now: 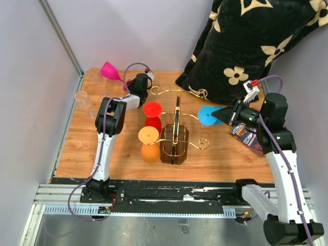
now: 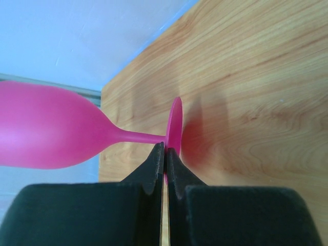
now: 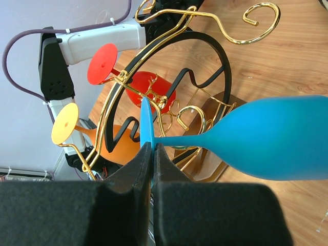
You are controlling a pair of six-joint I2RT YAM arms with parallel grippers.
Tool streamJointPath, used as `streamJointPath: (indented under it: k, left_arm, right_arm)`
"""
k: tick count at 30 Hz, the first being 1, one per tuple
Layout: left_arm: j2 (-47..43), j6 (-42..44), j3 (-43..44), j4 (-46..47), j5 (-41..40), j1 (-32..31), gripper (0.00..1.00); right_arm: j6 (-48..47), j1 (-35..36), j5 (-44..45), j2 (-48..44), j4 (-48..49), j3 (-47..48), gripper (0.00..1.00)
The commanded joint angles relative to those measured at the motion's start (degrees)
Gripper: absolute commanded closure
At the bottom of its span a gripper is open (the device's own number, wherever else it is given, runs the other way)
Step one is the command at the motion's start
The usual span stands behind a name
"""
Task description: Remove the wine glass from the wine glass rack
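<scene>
2 glasses (image 1: 152, 124) hang left on the wine glass rack (image 1: 177, 134); 3rd glass (image 1: 109, 70) rear-left, 4th glass (image 1: 207, 114) right.

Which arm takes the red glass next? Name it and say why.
Left, probably. The red glass and orange glass hang on the left side of the wine glass rack, nearest the left gripper. It must first put down the pink glass; the right gripper holds the blue glass.
</scene>
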Motion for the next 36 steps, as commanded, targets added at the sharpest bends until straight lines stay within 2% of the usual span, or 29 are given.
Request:
streamJointPath:
  k: [1,8,14,19,27,32,36]
  left_arm:
    - [1.71,0.93,-1.50,4.67,4.23,-0.33,0.99]
    - [2.43,5.80,-6.22,10.99,6.96,-0.54,1.00]
    - [3.99,5.67,-5.76,11.29,6.80,-0.72,0.99]
    - [5.29,5.74,-5.15,11.45,6.73,-1.32,0.93]
    - [5.60,6.39,-5.77,13.66,6.65,-2.43,0.92]
    - [5.66,5.03,-4.77,12.15,7.62,-3.12,0.79]
    - [6.58,4.20,-3.04,9.72,7.84,-3.61,0.76]
  right_arm:
    - [0.32,-1.48,-1.63,0.14,2.09,-0.07,0.99]
    - [0.42,-1.47,-1.95,0.45,2.53,-0.28,0.99]
    - [0.32,-1.39,-2.35,0.44,2.87,-0.39,0.99]
    - [0.15,-1.25,-2.56,0.55,3.17,-0.47,0.99]
    - [-0.04,-0.85,-2.76,0.45,3.22,-0.24,0.99]
    - [-0.04,-0.85,-2.83,0.45,3.30,-0.24,0.99]
    - [-0.02,-0.81,-3.00,0.45,3.44,-0.18,0.99]
